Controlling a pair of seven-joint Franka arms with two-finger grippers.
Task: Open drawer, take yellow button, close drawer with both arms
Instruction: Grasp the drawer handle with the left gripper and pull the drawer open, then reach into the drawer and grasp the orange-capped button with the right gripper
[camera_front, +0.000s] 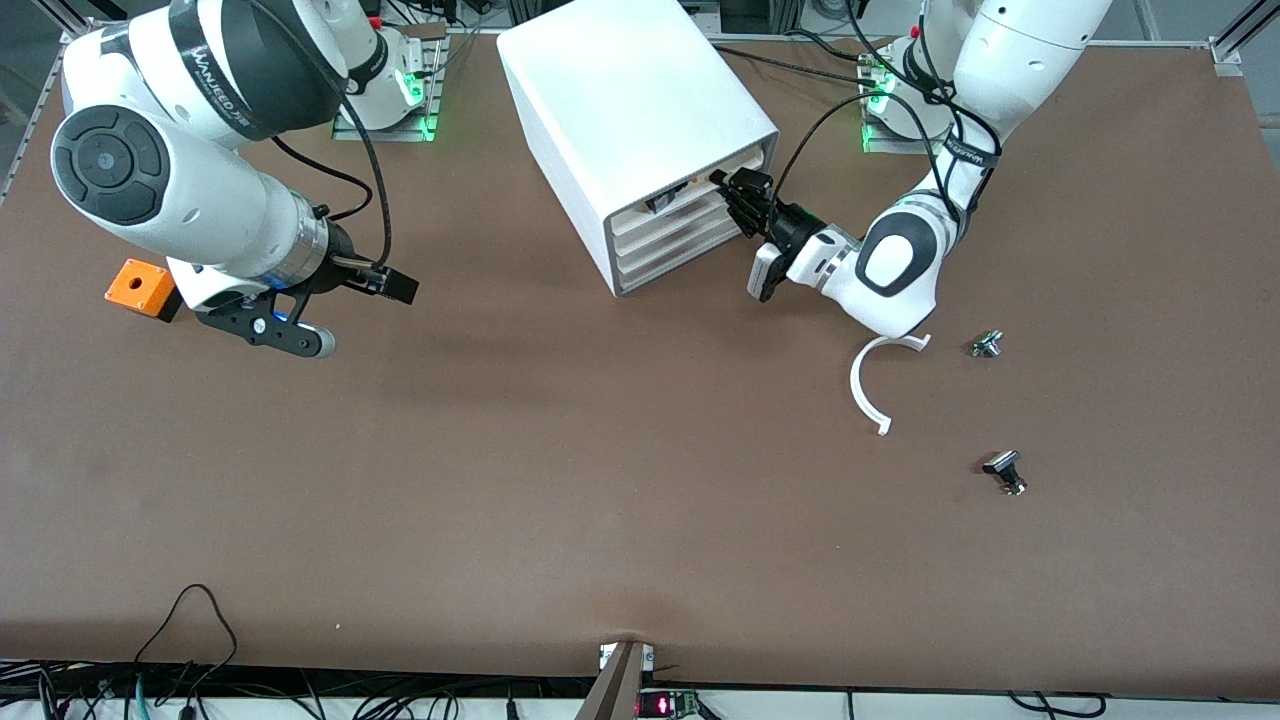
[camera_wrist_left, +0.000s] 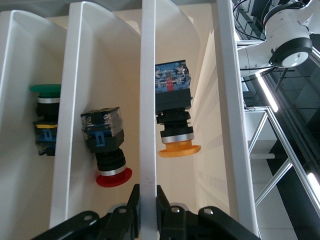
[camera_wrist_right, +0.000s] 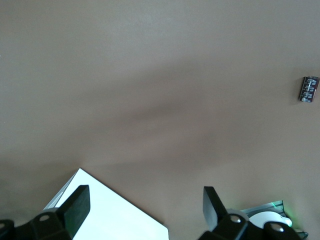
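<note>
- While the left end effector (camera_front: 738, 196) is clenched on the front edge of the top drawer (camera_front: 690, 190) of the white cabinet (camera_front: 630, 120), the opening step looks in hand; the drawer seems barely out.
- Next, I judge, comes a straight pull outward, clearing room to reach in.
- The yellow-capped button (camera_wrist_left: 175, 112) lies inside that drawer, cap toward the left end effector, near it but apart.
- The right end effector (camera_front: 340, 310), fingers spread and empty, waits over the table (camera_front: 600, 480) beside an orange box (camera_front: 140, 287).
</note>
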